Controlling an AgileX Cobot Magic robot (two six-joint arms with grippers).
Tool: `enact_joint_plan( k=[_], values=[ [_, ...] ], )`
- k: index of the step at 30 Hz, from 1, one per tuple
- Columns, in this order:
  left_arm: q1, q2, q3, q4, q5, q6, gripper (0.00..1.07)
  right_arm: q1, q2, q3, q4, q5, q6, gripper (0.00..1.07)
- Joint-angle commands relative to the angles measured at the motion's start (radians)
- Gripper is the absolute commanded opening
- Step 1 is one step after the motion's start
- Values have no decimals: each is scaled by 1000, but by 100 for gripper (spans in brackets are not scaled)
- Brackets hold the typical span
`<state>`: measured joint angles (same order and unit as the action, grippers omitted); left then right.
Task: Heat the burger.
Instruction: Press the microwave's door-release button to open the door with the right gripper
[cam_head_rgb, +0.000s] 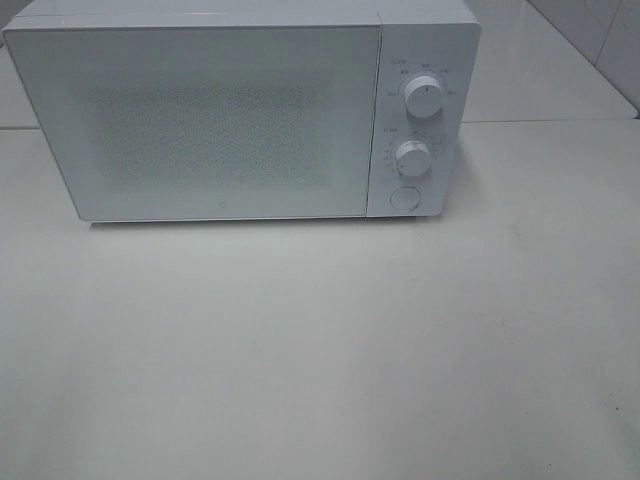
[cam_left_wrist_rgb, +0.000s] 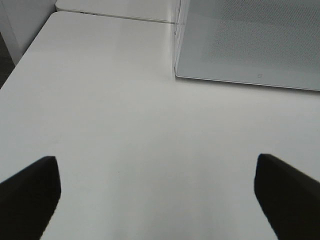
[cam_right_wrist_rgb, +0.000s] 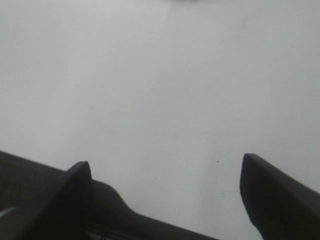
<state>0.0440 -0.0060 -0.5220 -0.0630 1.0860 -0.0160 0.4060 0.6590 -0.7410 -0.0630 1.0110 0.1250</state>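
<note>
Starting at the left, the left gripper (cam_left_wrist_rgb: 157, 187) hangs well above the bare white table (cam_left_wrist_rgb: 110, 110), its two dark fingers spread wide with nothing between them. Ahead of it and a little to its right is the near corner of the microwave (cam_head_rgb: 240, 115), which sits at the back of the table.

The microwave's door (cam_head_rgb: 200, 120) is shut flush against the body. Its dotted window is frosted over, so nothing inside can be made out. To the right of the door is the control panel, with the upper knob (cam_head_rgb: 424, 97), the lower knob (cam_head_rgb: 412, 155) and a round button (cam_head_rgb: 403, 197) under them. I cannot read where the knobs are set.

On the right side, the right gripper (cam_right_wrist_rgb: 165, 170) is also spread open and empty, above plain tabletop and well clear of the microwave.

The burger is not in sight in any of the three views. It is not on the table, not in either gripper, and not visible through the door. It may be shut inside the microwave or outside the cameras' reach, and I cannot tell which.

With the door closed and both grippers free, this looks like either the very beginning or the tail end of the job. If it is the beginning, everything is left: open the door, bring the burger, load it, close up and turn a knob.
</note>
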Motion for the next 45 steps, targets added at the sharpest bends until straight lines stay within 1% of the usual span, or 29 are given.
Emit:
enact_joint_plan(
  k=[1,2,5,6,10,12,13,15,16,17,19,20,22,23,25,26,28,30,45],
  values=[
    [1,-8,5,-1,-14,-6,98,-104,-88,-4,-19,23,-48,76],
    [1,-8,5,-1,-14,-6,98,-155,-138,-4,-19,23,-67,76],
    [1,-8,5,-1,-14,-6,98,-181,-166,-4,-19,23,-74,76],
    [1,-8,5,-1,-14,-6,98,-216,-215,-4,-19,23,-76,76],
    [1,-8,5,-1,-14,-6,98,-243,-278,-3,-17,22,-76,76],
    [1,-8,5,-1,-14,-6,98,-271,-346,-3,-19,21,-76,76],
    [1,-8,5,-1,-14,-6,98,-271,-346,-3,-19,21,-76,76],
    [1,-8,5,-1,-14,-6,98,-299,-422,-1,-19,18,-76,76],
    [1,-8,5,-1,-14,-6,98,-299,-422,-1,-19,18,-76,76],
    [1,-8,5,-1,-14,-6,98,-317,-469,14,-17,8,-76,76],
    [1,-8,5,-1,-14,-6,98,-323,-491,25,-17,3,-76,76],
    [1,-8,5,-1,-14,-6,98,-334,-547,61,-17,-10,-76,76],
    [1,-8,5,-1,-14,-6,98,-337,-568,81,-17,-16,-76,76],
    [1,-8,5,-1,-14,-6,98,-349,-617,117,-17,-34,-76,76],
    [1,-8,5,-1,-14,-6,98,-360,-640,137,-17,-43,-76,76],
    [1,-8,5,-1,-14,-6,98,-373,-677,172,-17,-66,-76,76],
    [1,-8,5,-1,-14,-6,98,-382,-690,191,-17,-76,-78,76],
    [1,-7,5,-1,-14,-6,98,-395,-688,241,-13,-59,-77,76],
    [1,-7,5,0,-14,-6,98,-395,-688,247,-13,-51,-80,76]
  ],
)
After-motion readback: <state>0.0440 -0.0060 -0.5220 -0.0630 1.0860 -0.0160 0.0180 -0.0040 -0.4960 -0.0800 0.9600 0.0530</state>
